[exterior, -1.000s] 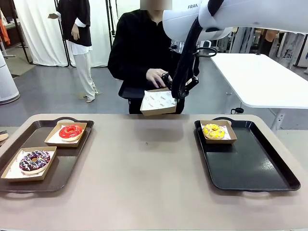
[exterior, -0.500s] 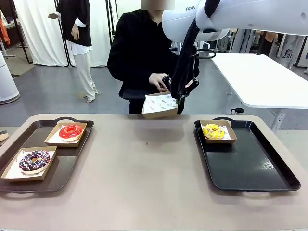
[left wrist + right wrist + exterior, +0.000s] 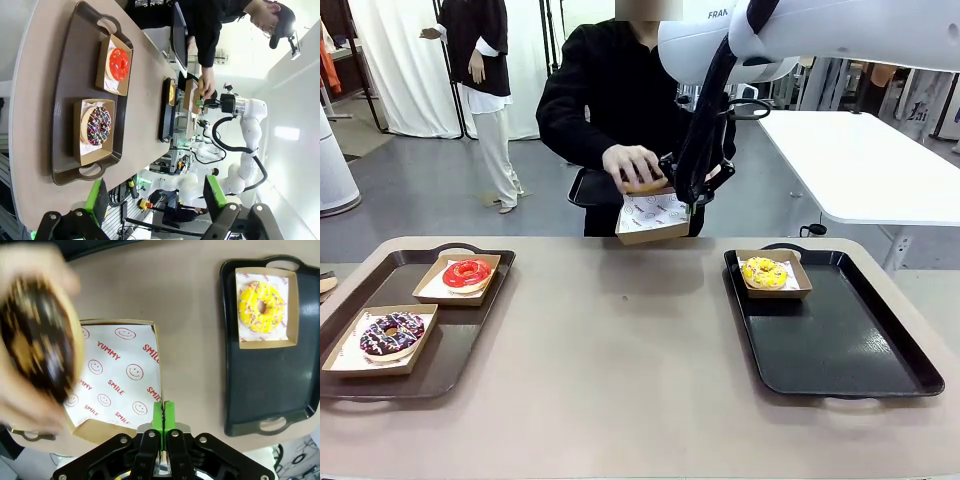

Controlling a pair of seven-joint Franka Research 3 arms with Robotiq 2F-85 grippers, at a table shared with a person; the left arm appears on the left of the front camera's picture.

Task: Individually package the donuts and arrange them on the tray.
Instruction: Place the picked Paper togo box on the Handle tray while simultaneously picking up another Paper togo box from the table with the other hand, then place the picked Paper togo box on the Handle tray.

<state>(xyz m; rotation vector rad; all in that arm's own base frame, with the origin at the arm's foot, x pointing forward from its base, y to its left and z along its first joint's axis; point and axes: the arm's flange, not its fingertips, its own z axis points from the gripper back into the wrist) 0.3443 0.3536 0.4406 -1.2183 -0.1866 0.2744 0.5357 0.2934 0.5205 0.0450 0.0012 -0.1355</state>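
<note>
We see the right gripper [image 3: 162, 412] raised above the far edge of the desk [image 3: 620, 340], its jaws clenched on the rim of a cardboard box [image 3: 117, 380] lined with white paper printed in red with smiley faces, "YUMMY" and "SMILE". The box hangs tilted from the jaws in the front view. Just beyond the jaws, over the open box, the person's hand [image 3: 632, 165] holds the chocolate donut [image 3: 42, 337]: dark brown icing with pale sprinkles, blurred in the right wrist view, so we cannot tell how it is tilted. Farther from these jaws, on the black tray [image 3: 860, 350], the yellow donut [image 3: 764, 271] lies flat in its own box, hole upward, dotted with sprinkles.

The left gripper [image 3: 155, 197] has its jaws released, green pads well apart, grasping nothing. Beyond them, across the desk, the brown tray [image 3: 65, 100] carries two boxes. The nearer holds the dark purple donut [image 3: 97, 125] with coloured sprinkles; the farther holds the glossy red donut [image 3: 119, 64]. Both lie flat, holes upward. As rings, none shows a long axis.
</note>
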